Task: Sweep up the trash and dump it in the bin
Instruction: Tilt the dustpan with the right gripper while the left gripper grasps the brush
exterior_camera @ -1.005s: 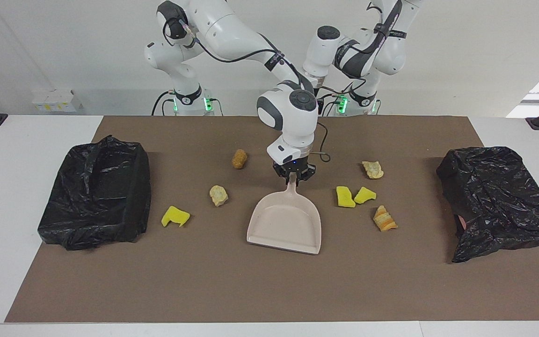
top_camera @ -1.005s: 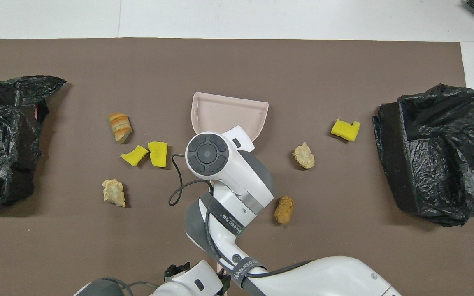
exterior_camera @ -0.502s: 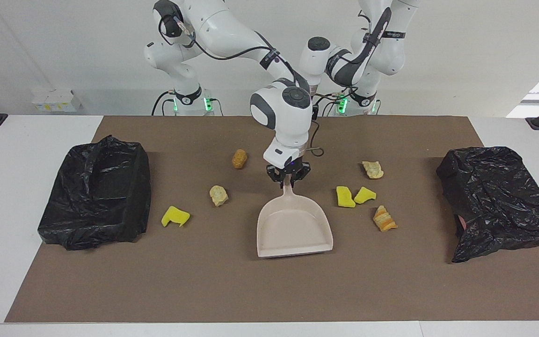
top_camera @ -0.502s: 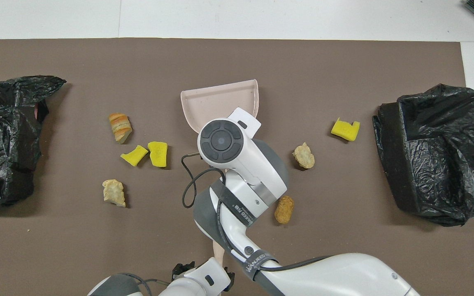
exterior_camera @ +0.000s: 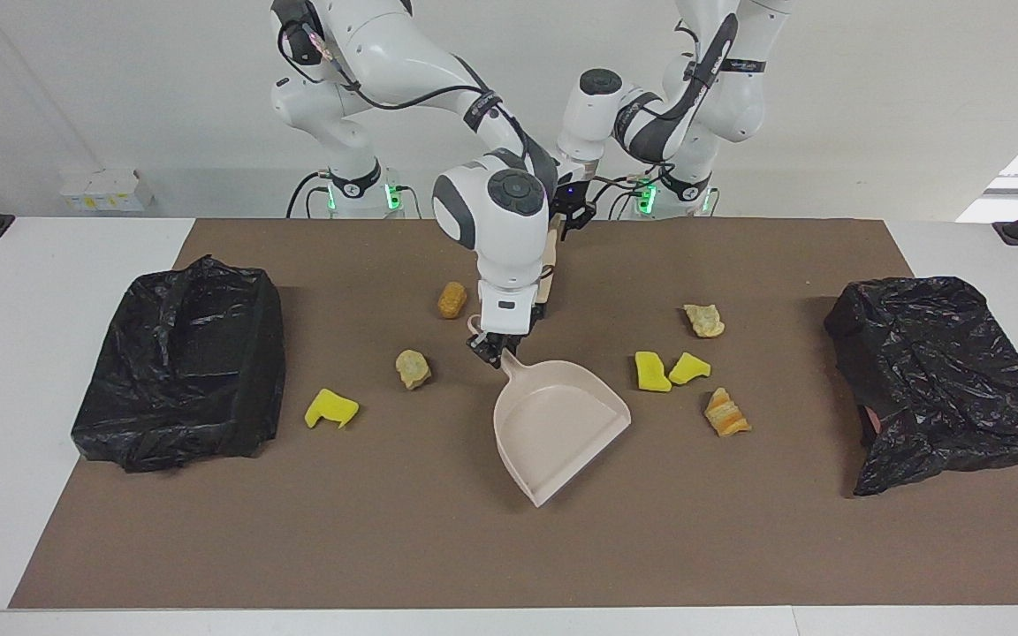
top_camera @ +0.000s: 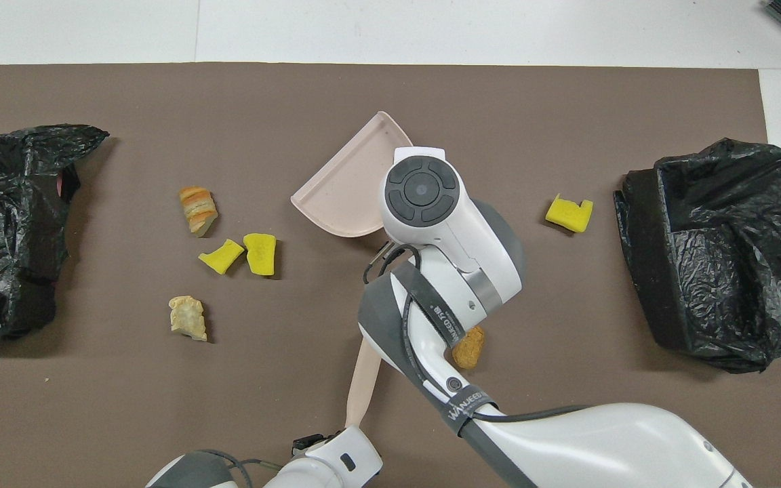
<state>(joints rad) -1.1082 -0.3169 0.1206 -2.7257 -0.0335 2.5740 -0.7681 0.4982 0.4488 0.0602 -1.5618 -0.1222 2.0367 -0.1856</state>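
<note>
Brown matting covers the tabletop [exterior_camera: 474, 548], and on it nothing of the task looks finished yet. Two black-lined bins [exterior_camera: 182, 362] [exterior_camera: 942, 371] stand at the two ends of the tabletop; no trash shows inside either, though their depths are dark and creased, so that is a judgement.

Next in size, the beige dustpan [exterior_camera: 558, 428] is held up over mid-tabletop, empty, its mouth turned slantwise toward the left arm's end. The right gripper [exterior_camera: 493, 346] has its fingers closed on the dustpan's handle. The left gripper [exterior_camera: 566, 216] hangs over the robots' edge of the matting, fingers shut on a pale brush handle [top_camera: 362, 383].

Smallest, the trash: seven scraps lie loose on the matting. Toward the left arm's end are two yellow chunks [exterior_camera: 652, 371] [exterior_camera: 688, 367], an orange-brown lump [exterior_camera: 725, 412] and a tan lump [exterior_camera: 704, 320]. Toward the right arm's end are a yellow chunk [exterior_camera: 331, 408], a tan lump [exterior_camera: 413, 368] and a brown lump [exterior_camera: 452, 299]. All sweeping and dumping appear left to do.
</note>
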